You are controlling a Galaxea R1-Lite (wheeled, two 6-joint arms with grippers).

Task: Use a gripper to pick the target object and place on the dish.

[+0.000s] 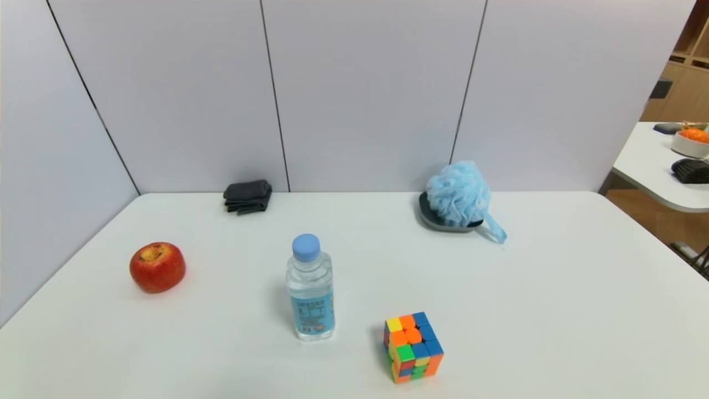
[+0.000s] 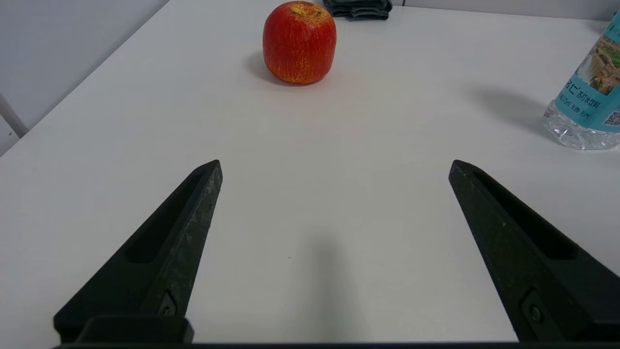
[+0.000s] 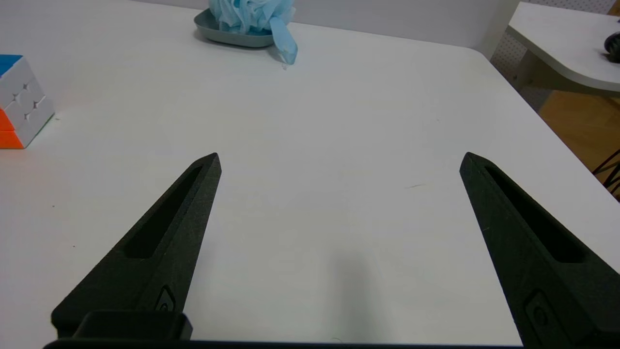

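The light blue bath pouf (image 1: 458, 193) rests on the grey dish (image 1: 430, 218) at the back right of the table, its ribbon loop (image 1: 496, 229) hanging over the rim onto the tabletop. The right wrist view shows the same pouf (image 3: 252, 14) on the dish (image 3: 218, 35) far ahead. My right gripper (image 3: 339, 160) is open over bare table near the front edge, nothing between its fingers. My left gripper (image 2: 335, 165) is open too, low over the table, well short of the apple. Neither arm shows in the head view.
A red apple (image 1: 158, 266) sits at the left, a water bottle (image 1: 311, 296) in the middle, a puzzle cube (image 1: 413, 347) in front, a folded dark cloth (image 1: 247, 197) at the back wall. A second table (image 1: 659, 160) stands beyond the right edge.
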